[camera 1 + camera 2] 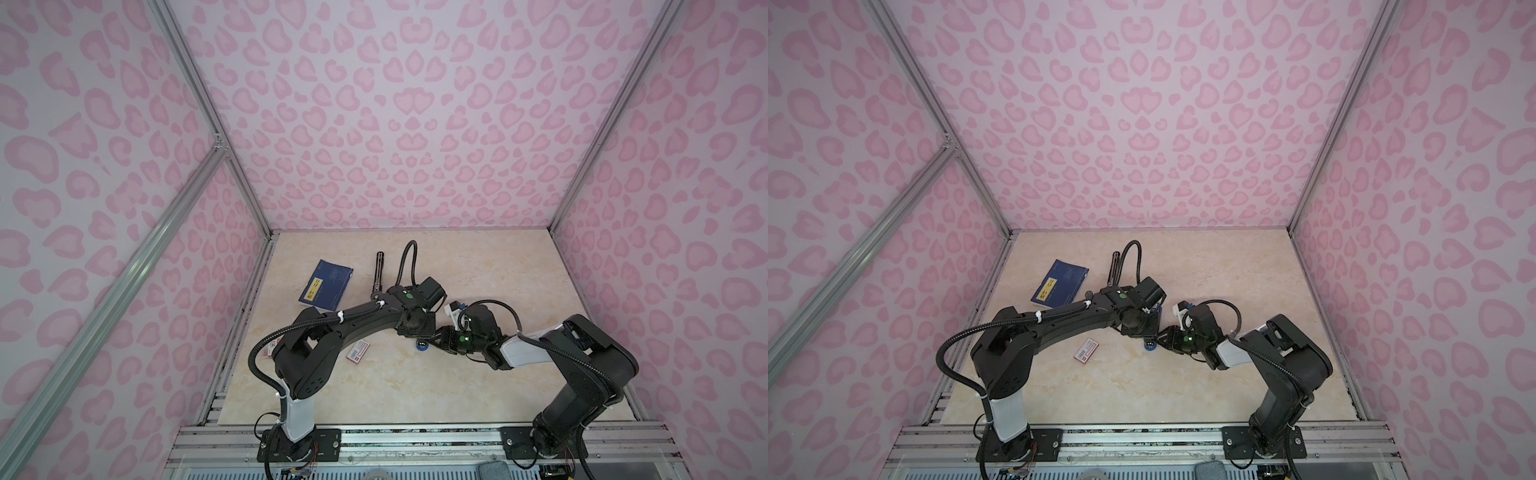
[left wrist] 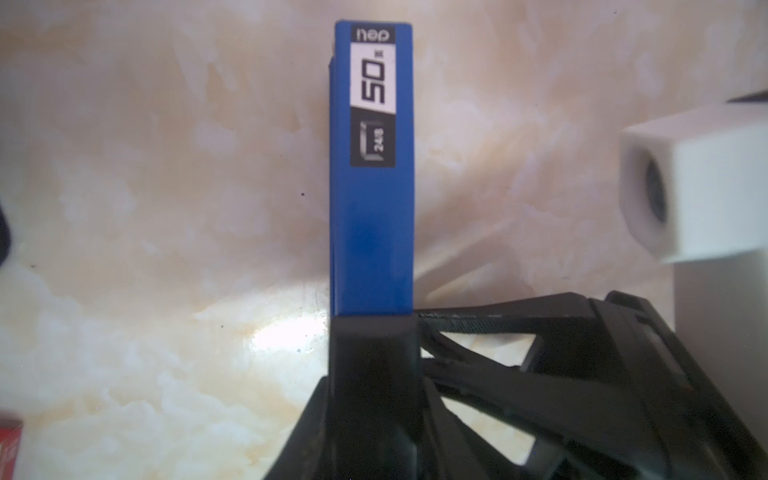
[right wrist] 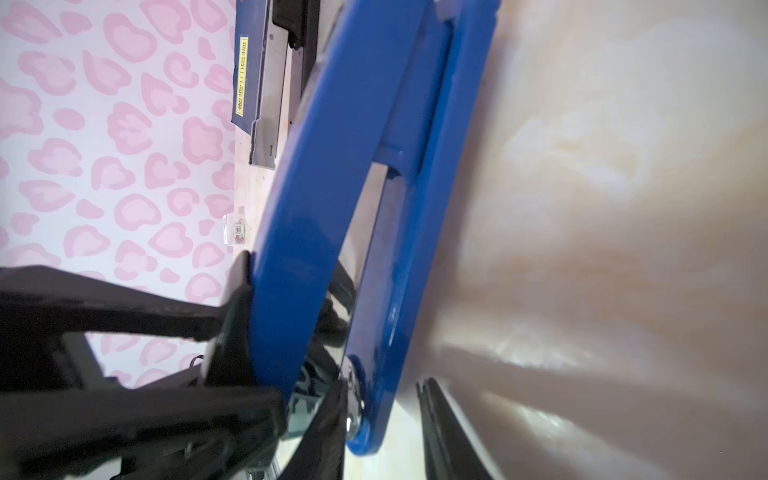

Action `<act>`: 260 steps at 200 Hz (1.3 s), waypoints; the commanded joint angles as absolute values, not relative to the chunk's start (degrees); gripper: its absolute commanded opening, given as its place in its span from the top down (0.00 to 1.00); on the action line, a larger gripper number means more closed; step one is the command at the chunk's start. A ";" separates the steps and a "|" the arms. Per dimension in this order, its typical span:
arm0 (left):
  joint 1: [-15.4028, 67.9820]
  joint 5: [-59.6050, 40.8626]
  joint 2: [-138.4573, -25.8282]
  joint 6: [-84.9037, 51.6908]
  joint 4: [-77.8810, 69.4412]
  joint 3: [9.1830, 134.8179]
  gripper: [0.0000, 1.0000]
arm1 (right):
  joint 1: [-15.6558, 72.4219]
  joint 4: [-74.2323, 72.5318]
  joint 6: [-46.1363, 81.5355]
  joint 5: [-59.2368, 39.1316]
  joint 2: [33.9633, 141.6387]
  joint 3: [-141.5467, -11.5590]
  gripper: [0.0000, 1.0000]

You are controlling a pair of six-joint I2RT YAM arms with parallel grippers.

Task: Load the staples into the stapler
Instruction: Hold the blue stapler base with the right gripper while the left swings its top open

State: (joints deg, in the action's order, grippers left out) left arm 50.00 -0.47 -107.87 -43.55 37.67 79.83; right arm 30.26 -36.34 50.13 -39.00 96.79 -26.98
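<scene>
The stapler (image 2: 372, 228) lies near the table's middle, under the spot where the two arms meet. In a top view only a blue scrap of it (image 1: 422, 346) shows, so its axis cannot be read there. In the left wrist view it runs straight away from the left gripper (image 2: 374, 332), label up. That gripper looks clamped on the stapler's near end: its fingers hold the cover from both sides. The right gripper (image 3: 332, 340) straddles the front end with its jaws apart. One finger is against the cover, and the other stands just off the base with a sliver of table between. The cover already stands off the base, and a silvery strip shows in the gap; whether any staples sit there cannot be told. No staples can be picked out in any view. A box (image 1: 358, 351) lies flat just left of the stapler, on the left arm's side, and looks closed. A second box (image 1: 272, 348) is half hidden by that arm, its contents unseen. The staples probably have to come from that side, while the left gripper is occupied.
</scene>
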 commanded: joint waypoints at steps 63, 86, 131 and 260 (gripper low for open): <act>48.91 0.13 -103.83 -46.64 32.58 77.43 0.96 | 30.52 -43.22 52.73 -42.00 100.43 -26.98 0.67; 48.53 -0.50 -102.89 -47.14 31.84 77.43 0.97 | 30.59 -44.16 53.00 -42.60 101.05 -27.15 0.72; 47.53 -1.58 -101.09 -48.67 29.06 73.86 0.97 | 30.84 -46.67 53.96 -43.74 102.52 -27.33 0.75; 43.99 -1.66 -99.36 -46.78 31.44 74.77 0.96 | 30.23 -46.02 53.43 -45.14 108.54 -27.86 1.00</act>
